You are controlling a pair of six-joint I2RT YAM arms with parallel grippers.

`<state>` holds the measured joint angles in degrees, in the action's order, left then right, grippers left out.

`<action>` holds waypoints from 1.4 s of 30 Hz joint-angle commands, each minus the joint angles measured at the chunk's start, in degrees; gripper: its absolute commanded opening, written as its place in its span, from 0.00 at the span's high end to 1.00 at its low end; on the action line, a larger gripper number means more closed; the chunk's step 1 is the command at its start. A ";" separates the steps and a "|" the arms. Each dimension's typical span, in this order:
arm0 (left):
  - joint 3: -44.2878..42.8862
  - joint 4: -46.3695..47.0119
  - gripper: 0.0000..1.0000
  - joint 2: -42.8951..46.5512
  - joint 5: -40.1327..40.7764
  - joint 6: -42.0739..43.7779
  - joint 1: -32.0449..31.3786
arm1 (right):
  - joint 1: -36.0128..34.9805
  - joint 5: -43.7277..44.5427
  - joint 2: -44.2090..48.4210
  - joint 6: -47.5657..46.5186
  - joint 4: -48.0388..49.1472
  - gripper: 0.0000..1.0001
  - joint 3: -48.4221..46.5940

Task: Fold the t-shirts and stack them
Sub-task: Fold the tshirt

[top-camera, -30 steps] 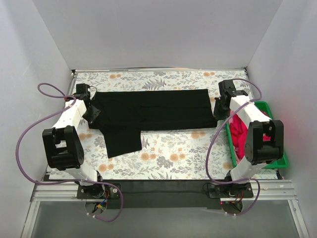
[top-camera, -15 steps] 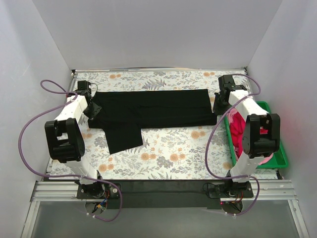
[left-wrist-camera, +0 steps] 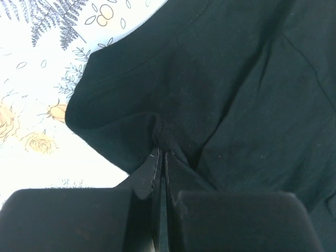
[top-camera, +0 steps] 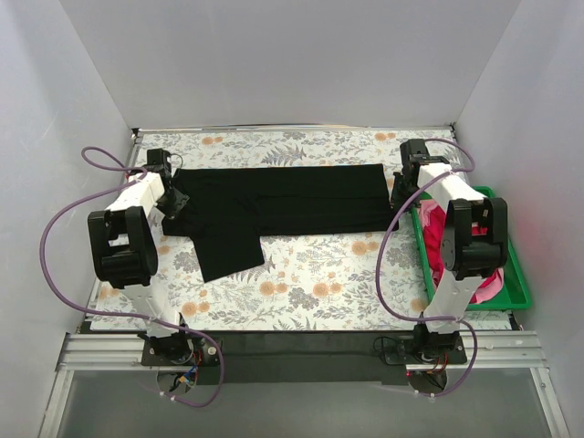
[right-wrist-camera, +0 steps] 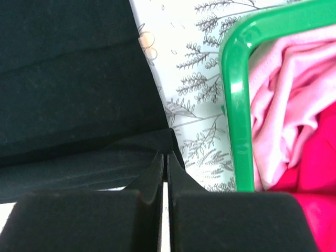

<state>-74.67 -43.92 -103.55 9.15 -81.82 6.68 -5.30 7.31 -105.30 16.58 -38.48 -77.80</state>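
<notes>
Black t-shirt (top-camera: pixel 283 205) lies flat across the far half of the table (top-camera: pixel 319 274). Its long axis runs left-right, parallel to the far edge. One flap (top-camera: pixel 228 251) sticks out toward the near edge at the left end.

Left gripper (left-wrist-camera: pixel 161 152): jaws pressed together, with black cloth puckered up between the tips, so it's clamped on the shirt's left end near the table's left edge. Right gripper (right-wrist-camera: pixel 164 155): jaws also together, with a fold of the black hem at the tips. It looks clamped on the shirt's near-right corner, just beside the green crate (right-wrist-camera: pixel 233 105).

Each arm holds one end, and the shirt is spanned between them with no visible slack in the top view. The key relation is that the garment's body lies inboard of both grippers, along the line joining them. My read is that any fold needs both ends carried together, or the cloth skews.

The flap is on the left arm's side, so the left arm is nearer for tucking it.

Pinkish-red t-shirt (top-camera: pixel 438 242) sits bunched in the crate at the right edge, unfolded. The right arm is nearer to it. I'd say we're early in the task: no finished fold and no stack yet.

Risk: the right gripper's pinch is close to the crate rim and could snag it on a lift.
</notes>
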 commanded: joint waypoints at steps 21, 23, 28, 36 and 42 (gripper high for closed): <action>-0.03 4.72 1.00 -0.34 2.89 0.61 0.53 | 1.17 -0.81 -3.69 1.09 4.73 0.99 -1.74; 0.05 4.72 1.00 0.36 3.68 0.43 0.53 | 1.26 -0.90 -2.90 1.09 4.73 0.99 -1.92; 0.49 4.81 1.00 1.51 5.18 -0.53 0.62 | 1.26 -1.07 -2.19 1.09 4.73 0.99 -2.71; 0.58 5.33 1.00 1.50 4.74 -1.24 0.88 | 1.26 -1.16 -2.55 1.18 5.17 0.99 -3.32; 0.41 5.43 1.00 0.98 4.91 -1.23 0.88 | 1.17 -1.51 -3.69 0.82 5.61 0.99 -3.85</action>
<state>-74.37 -39.97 -104.60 10.72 -82.52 6.70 -4.56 5.15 -109.25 17.78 -34.22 -79.09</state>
